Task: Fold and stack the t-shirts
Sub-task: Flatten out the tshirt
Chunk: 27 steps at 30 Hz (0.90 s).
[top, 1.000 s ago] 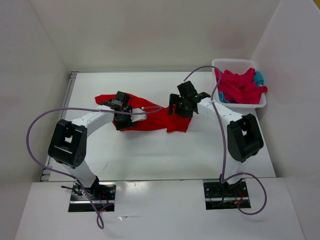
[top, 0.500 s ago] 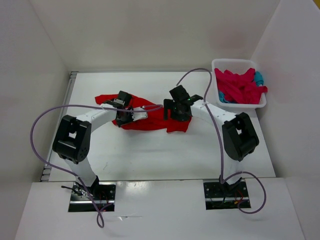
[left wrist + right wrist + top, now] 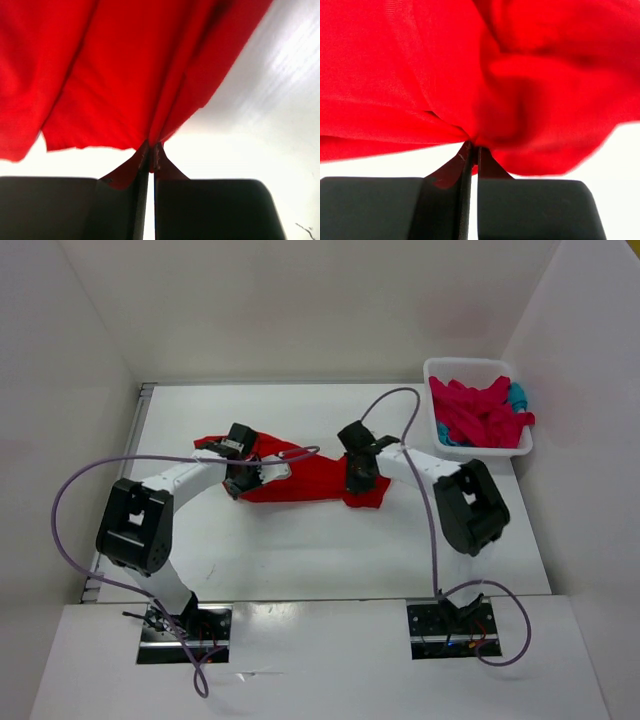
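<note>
L gripper, R gripper clamped

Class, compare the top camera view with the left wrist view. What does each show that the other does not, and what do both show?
Only the top view shows the right gripper at the shirt's right end, and the basket holding the pink shirt and the teal shirt. Only the left wrist view shows, close up, that the left gripper is shut on a pinched fold of cloth. Both show the red shirt, the left gripper and the white table.
</note>
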### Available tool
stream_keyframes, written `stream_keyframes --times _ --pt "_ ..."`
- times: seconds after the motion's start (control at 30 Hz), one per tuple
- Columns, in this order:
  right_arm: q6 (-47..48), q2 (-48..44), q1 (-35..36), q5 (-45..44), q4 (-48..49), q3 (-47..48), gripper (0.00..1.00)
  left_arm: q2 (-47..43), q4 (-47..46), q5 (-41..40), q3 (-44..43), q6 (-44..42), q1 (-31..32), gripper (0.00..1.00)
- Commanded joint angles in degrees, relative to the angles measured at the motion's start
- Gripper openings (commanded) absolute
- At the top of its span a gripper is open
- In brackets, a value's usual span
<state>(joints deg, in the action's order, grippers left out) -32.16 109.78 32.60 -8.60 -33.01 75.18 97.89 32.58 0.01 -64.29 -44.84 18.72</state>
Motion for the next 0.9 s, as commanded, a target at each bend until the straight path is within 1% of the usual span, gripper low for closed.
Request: stream_keyframes --times 0.0,0.03,0.07,0.1,0.17,0.2,0.23,0.27,0.3,0.33,0.37,0.4,0.47,0.53,0.57,0.6,0.63,0.67,0.7,0.73,0.8,0.87 --pt "-0.28 -13.94 -2.01 4.71 -1.27 -4.50 0.00 -4.98 3.36 -1.32 1.45 -0.77 -2.54 0.08" --pt "0.51 -17.02 -2.71 7.43 -0.22 -7.65 0.00 -4.99 4.15 -1.33 2.23 -1.30 -2.55 0.08" --pt "0.52 -22.19 -4.20 14.77 0.31 -9.24 0.00 -5.86 4.68 -1.33 2.94 -1.30 -2.55 0.08" --pt "1.39 -24.15 -5.34 19.36 0.93 -11.00 0.01 -6.65 5.21 -1.85 2.94 -1.30 -2.55 0.09" --pt "1.93 -26.18 -7.28 26.50 1.46 -15.57 0.13 -7.18 6.09 -1.86 3.56 -1.92 -2.55 0.10" --pt "1.93 -26.19 -7.29 28.71 0.77 -16.72 0.25 -7.18 7.49 -1.33 3.56 -1.92 -2.55 0.13" --pt "2.80 -25.50 -7.29 29.25 0.76 -18.82 0.32 -7.18 8.28 -0.37 3.56 -2.61 -2.55 0.19" --pt "3.42 -23.75 -7.29 29.25 0.06 -19.45 0.34 -7.18 9.34 0.33 3.56 -2.62 -2.55 0.27" --pt "3.42 -23.12 -7.29 29.26 -0.47 -19.98 0.34 -7.18 11.78 1.12 3.04 -3.49 -1.94 0.35" --pt "3.42 -23.12 -7.29 28.21 -0.47 -20.50 0.30 -7.18 13.02 2.70 3.03 -3.50 -1.24 0.43" --pt "2.47 -23.12 -7.90 27.24 0.22 -21.12 0.24 -7.79 14.69 3.41 2.42 -4.11 -1.23 0.44" --pt "1.93 -23.12 -8.77 25.84 0.23 -21.12 0.15 -8.49 14.71 4.03 1.29 -4.12 -1.23 0.46" --pt "1.31 -23.73 -9.40 24.69 0.23 -21.12 0.10 -9.37 14.71 4.56 -0.21 -3.41 -1.23 0.49" --pt "1.31 -23.73 -10.19 23.63 -0.38 -20.33 0.10 -9.91 14.71 5.34 -3.01 -2.71 -0.71 0.52" --pt "1.31 -23.12 -10.19 23.63 -0.38 -19.55 0.10 -9.91 14.71 5.35 -3.64 -2.19 -0.18 0.54" --pt "1.31 -23.12 -10.19 23.63 -0.38 -18.67 0.10 -9.91 13.92 4.74 -3.65 -2.18 0.35 0.54" --pt "1.31 -22.33 -10.19 23.63 -0.38 -18.14 0.19 -9.91 12.09 2.39 -3.65 -2.18 2.00 0.56" --pt "1.83 -22.33 -10.19 23.63 -0.38 -16.83 0.27 -9.91 10.68 0.54 -1.12 -2.70 2.98 0.56" --pt "1.84 -21.72 -9.40 23.63 -0.38 -16.03 0.41 -9.91 9.27 -1.40 0.47 -3.84 3.68 0.56" --pt "1.84 -21.19 -8.87 23.63 -0.38 -15.07 0.46 -9.39 6.56 -4.11 2.05 -4.46 3.69 0.58" --pt "1.84 -20.49 -7.56 21.79 -1.25 -11.99 0.53 -8.85 4.96 -5.54 4.61 -4.47 3.69 0.58" --pt "1.32 -19.69 -6.41 20.47 -1.78 -11.28 0.55 -8.24 3.55 -6.60 5.14 -4.47 3.69 0.58"
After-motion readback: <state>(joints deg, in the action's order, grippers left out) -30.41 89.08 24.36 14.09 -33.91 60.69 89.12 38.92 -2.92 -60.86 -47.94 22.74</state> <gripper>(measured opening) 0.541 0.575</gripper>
